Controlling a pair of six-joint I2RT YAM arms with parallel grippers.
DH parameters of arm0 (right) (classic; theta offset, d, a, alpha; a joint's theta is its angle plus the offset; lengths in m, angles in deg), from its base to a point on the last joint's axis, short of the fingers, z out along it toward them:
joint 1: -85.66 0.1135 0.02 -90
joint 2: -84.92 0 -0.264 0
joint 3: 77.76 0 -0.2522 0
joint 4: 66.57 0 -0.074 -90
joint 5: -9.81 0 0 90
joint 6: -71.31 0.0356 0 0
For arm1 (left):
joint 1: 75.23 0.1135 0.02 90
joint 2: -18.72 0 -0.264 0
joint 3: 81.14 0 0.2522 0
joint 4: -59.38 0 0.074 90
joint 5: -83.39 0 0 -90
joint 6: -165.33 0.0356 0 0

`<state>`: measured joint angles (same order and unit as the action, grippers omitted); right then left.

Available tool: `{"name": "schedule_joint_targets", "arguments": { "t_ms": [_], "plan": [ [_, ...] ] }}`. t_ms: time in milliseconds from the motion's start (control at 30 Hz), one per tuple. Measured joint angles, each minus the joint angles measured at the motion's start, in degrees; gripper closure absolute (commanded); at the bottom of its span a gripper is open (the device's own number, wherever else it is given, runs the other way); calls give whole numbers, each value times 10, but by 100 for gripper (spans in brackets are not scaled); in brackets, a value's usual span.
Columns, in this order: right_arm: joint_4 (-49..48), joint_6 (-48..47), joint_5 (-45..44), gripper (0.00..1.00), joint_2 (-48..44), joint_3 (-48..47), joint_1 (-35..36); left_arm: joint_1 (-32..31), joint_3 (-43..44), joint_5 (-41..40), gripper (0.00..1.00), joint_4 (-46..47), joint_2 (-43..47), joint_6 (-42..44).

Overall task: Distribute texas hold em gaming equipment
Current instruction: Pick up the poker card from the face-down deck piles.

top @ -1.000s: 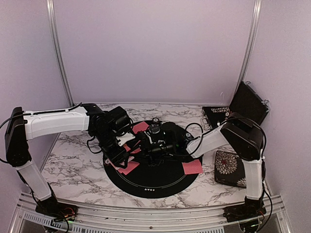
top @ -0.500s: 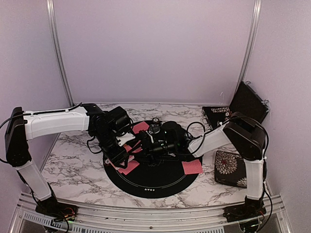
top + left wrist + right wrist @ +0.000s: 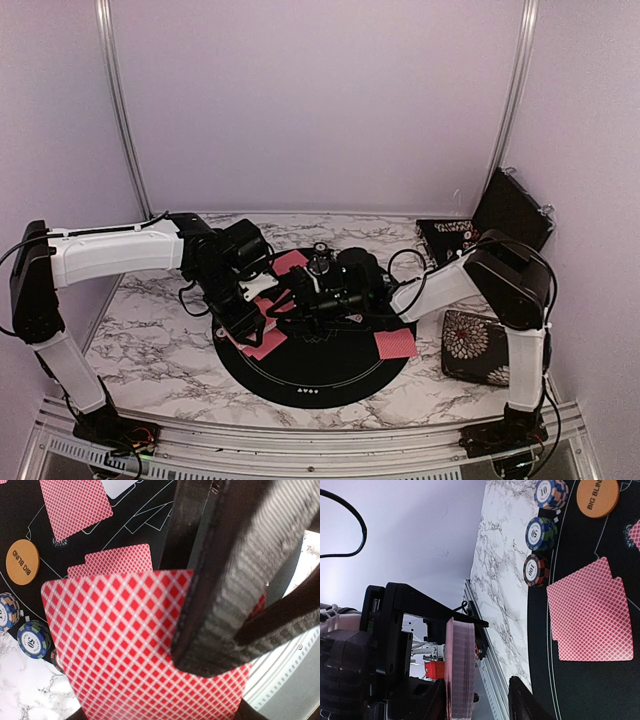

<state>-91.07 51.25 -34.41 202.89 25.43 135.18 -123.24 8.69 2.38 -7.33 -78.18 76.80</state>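
Above the left part of the mat (image 3: 320,375) the left jaws clench the deck of cards (image 3: 460,670) on edge, while the right jaws stand parted astride its end, seemingly set to close across its thickness.

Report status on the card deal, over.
Left claw shut on card deck. Right claw open, fingers flanking deck edge, not gripping. Dealt pair on mat, chip stacks at its rim; nothing blocking.
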Motion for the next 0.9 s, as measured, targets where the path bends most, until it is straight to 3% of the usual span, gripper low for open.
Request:
{"name": "schedule_joint_targets", "arguments": {
  "t_ms": [400, 900],
  "plan": [
    [6, -1, -1, 60, -21, 8, -3, 0, 0, 0, 45, 0, 2, 0],
    [5, 3, -5, 71, -60, 35, -8, 0, 0, 0, 45, 0, 2, 0]
  ]
}}
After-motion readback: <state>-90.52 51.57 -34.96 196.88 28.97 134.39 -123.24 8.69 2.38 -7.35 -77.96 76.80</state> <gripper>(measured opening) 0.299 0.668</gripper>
